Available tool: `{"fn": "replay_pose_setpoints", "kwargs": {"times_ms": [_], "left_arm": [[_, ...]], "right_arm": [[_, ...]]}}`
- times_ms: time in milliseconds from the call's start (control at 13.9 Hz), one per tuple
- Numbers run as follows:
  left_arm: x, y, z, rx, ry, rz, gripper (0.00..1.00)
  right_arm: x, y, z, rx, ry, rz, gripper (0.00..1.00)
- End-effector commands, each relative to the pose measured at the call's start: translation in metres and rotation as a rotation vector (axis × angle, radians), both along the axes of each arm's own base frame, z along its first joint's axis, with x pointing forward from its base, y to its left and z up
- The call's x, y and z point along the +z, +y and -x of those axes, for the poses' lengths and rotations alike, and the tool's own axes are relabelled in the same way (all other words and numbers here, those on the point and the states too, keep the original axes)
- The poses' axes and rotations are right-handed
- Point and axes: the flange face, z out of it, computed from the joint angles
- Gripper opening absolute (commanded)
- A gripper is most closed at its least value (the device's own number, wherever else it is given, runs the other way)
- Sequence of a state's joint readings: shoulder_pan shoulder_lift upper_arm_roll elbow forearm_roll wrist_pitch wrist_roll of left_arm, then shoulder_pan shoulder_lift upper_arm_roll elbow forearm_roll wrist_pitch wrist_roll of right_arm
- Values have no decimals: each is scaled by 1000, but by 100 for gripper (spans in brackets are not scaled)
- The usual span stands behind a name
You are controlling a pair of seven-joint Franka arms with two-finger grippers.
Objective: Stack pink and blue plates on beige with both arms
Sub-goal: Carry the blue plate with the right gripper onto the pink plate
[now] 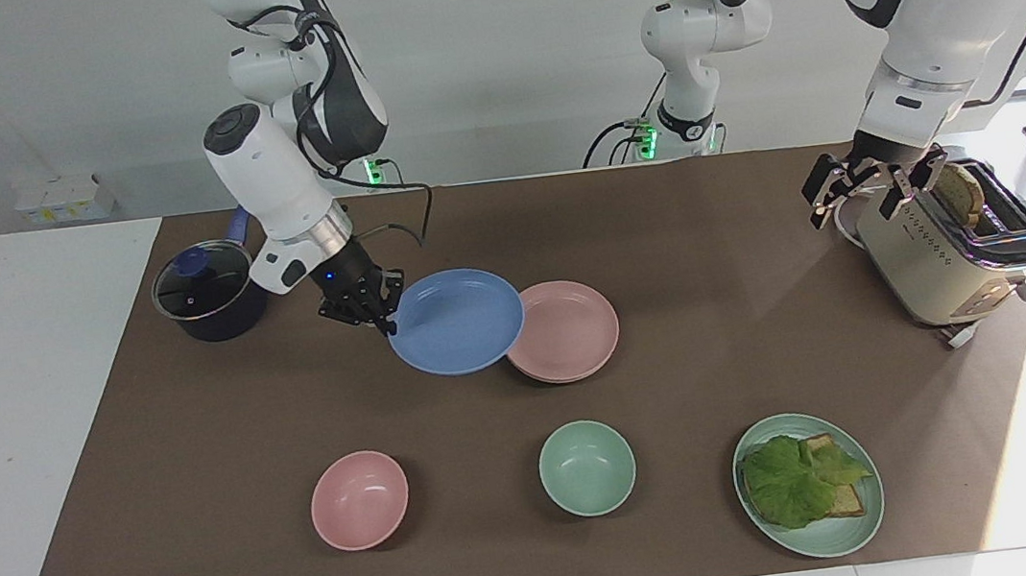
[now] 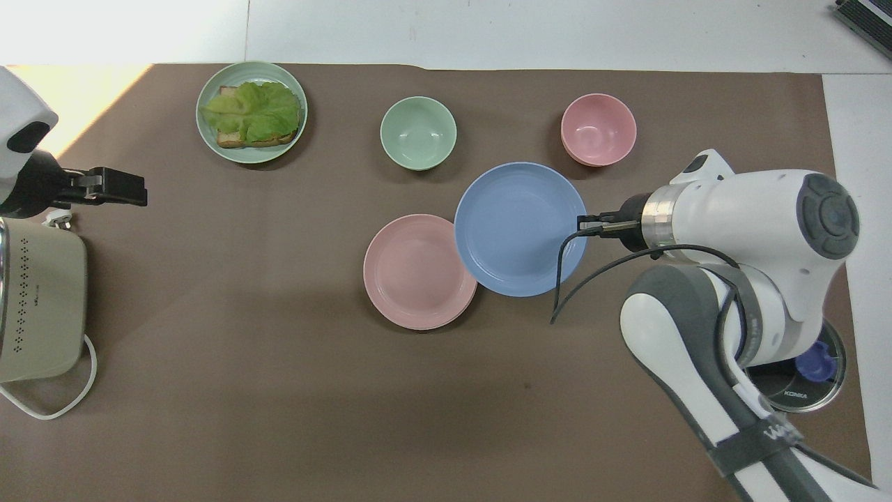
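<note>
My right gripper [image 1: 387, 323] [image 2: 582, 223] is shut on the rim of the blue plate [image 1: 456, 321] [image 2: 519, 229]. It holds the plate level in the air, with the plate's edge overlapping the pink plate [image 1: 569, 328] [image 2: 415, 272]. The pink plate lies in the middle of the brown mat. Only a thin rim of the beige plate [image 1: 570, 379] shows beneath it. My left gripper [image 1: 857, 202] [image 2: 138, 189] hangs open and waits beside the toaster, holding nothing.
A cream toaster [image 1: 939, 254] [image 2: 38, 300] with bread stands at the left arm's end. A dark lidded pot [image 1: 206, 289] [image 2: 801, 373] sits at the right arm's end. A pink bowl [image 1: 359, 499], a green bowl [image 1: 587, 468] and a mint plate [image 1: 831, 537] with lettuce toast line the edge farthest from the robots.
</note>
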State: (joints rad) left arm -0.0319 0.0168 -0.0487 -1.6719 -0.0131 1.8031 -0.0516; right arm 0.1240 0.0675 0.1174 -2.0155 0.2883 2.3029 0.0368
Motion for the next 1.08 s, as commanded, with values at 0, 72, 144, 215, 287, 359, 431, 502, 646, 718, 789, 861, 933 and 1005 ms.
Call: {"fn": "replay_pose_setpoints", "kwargs": {"times_ms": [0,72,144,215,287,359,431,502,646,718,789,861,933,1005], "left_arm": [[2,5,2,-4,10,-18,100],[2,5,2,-5,9,-18,100],[3,5,2,-5,7,-18,100],[3,5,2,-5,7,-18,100],[2,5,2,-5,9,-18,100],[2,5,2,-4,10,-18,100],[2,5,2,-5,9,-18,100],[2,5,2,-4,9,-18,100],[3,5,2,-5,9,-18,100],[2,5,2,-4,9,-18,100],[2,5,2,-5,9,-18,100],[3,5,2,-4,7,-18,100],[2,5,2,-5,9,-18,100],[2,5,2,-4,9,-18,100]], "right_arm": [[-17,53,-6,-1,25,-23,0],[-23,76,-3,-8,23,-28,0],[-33,90,-1,-3,20,-20,0],[-45,95,-1,9,24,-1,0],[-51,105,2,35,23,18,0],[-62,116,6,59,33,34,0],[-67,120,7,71,37,48,0],[-75,127,9,81,32,61,0],[-91,141,10,77,20,70,0],[-95,148,14,88,23,79,0],[-94,148,13,90,18,82,0],[-94,149,13,90,17,84,0],[-96,149,13,84,21,85,4],[-97,149,13,85,22,86,21]]}}
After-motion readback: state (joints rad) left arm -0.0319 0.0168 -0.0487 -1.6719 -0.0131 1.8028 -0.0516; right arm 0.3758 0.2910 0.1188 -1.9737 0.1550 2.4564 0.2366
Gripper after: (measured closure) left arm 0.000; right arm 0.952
